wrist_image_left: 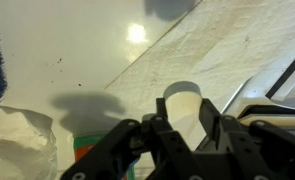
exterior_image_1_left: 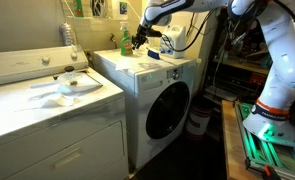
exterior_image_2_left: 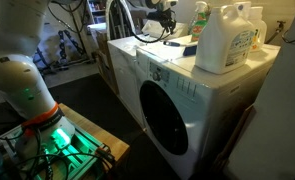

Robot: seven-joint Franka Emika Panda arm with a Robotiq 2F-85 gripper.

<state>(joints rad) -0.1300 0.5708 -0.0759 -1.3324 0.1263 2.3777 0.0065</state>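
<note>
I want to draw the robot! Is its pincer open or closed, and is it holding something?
Pincer: partly closed; a white item held, above the washer top.

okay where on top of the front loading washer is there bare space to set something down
The widest bare patch is the washer top near its front edge, between the big white detergent jug and the corner under the end effector. It is crowded toward the back, around the green bottle and the blue item. The neighbouring machine's lid has white paper spread around a small clear jar.
</note>
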